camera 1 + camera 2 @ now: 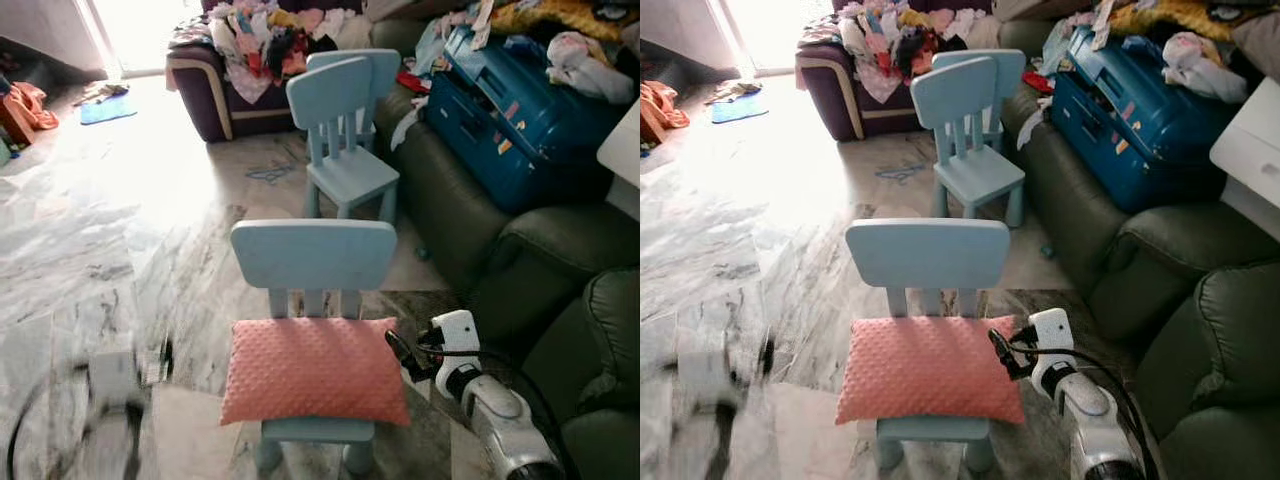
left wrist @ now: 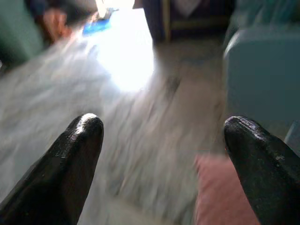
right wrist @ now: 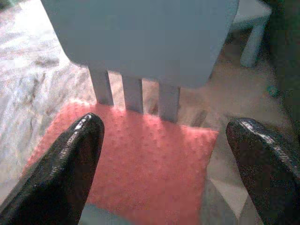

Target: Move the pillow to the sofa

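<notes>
While the right end effector sits at the pillow's right edge in the left eye view, its black fingers point at the pillow, which lies flat on the seat of the near chair. A second chair stands beyond it, and the sofa runs along the far side of that end effector, with a suitcase on its cushions. The left end effector is a grey blur high over the floor, well apart from the pillow. The right eye view gives the same layout, the right end effector just beside the pillow's edge, whether touching I cannot tell. From the left wrist view, the two fingers are spread wide over blurred floor, with a pink corner of the pillow near one fingertip. From the right wrist view, the fingers stand wide apart with the pillow between and beyond them, the chair back just past it.
</notes>
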